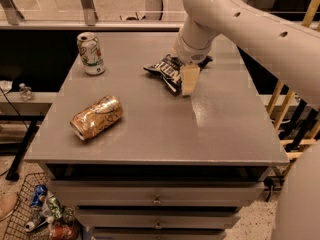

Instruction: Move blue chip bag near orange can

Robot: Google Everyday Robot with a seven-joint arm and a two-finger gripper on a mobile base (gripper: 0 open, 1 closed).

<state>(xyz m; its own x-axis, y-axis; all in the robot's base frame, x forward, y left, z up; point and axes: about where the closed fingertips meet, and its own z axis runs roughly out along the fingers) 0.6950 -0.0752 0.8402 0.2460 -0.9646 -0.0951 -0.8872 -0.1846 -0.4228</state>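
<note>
Pale gripper (190,79) hangs at the right edge of the crinkled navy-blue chip bag (167,69) toward the back of the grey table (210,134), open or clamped I cannot tell; a shallow bite on slick foil could drop it short of the dented orange-gold can (96,117).

Crinkled blue chip bag (164,70) lies beneath the claw (189,80), seemingly touching; dented orange can (96,117) lies sideways.

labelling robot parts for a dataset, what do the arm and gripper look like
The arm is thick, rounded, off-white, dotted with small dark holes; no cables show. The gripper, at the blue chip bag, is pale tan.
</note>
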